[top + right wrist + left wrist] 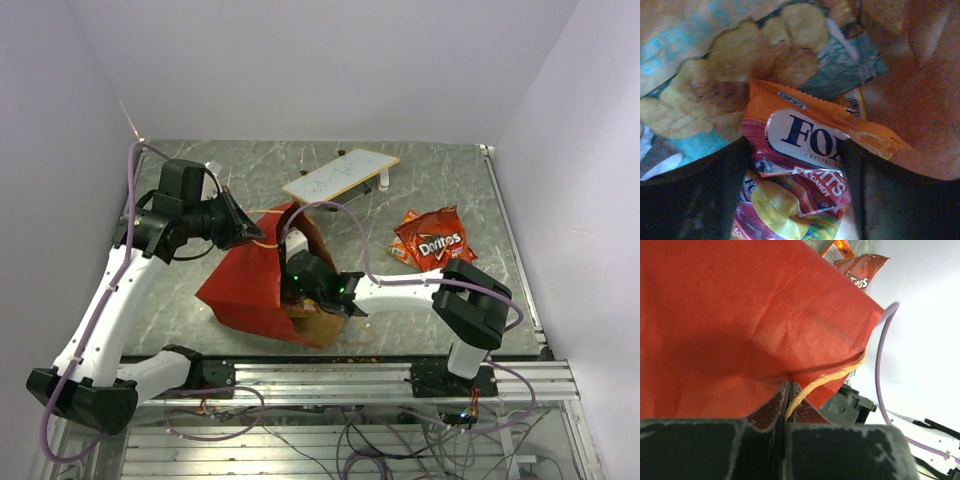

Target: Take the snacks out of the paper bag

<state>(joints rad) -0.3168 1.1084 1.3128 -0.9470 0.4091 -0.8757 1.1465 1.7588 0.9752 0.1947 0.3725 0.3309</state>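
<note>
Left gripper (789, 390) is clamped shut on the bag (240, 285) rim and string handle (825, 377), high above the table (450, 320). Right gripper (312, 290) sits inside the mouth, jaws wide astride a candy pack (800, 145). Doritos (430, 240) lie apart on open marble.

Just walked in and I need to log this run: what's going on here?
The left gripper is shut on the string handle at the rim of the red paper bag. The right gripper is inside the bag's mouth, jaws open on either side of a Fox's candy packet, with a chip packet lying behind it. A red Doritos bag already lies out on the table.
</note>
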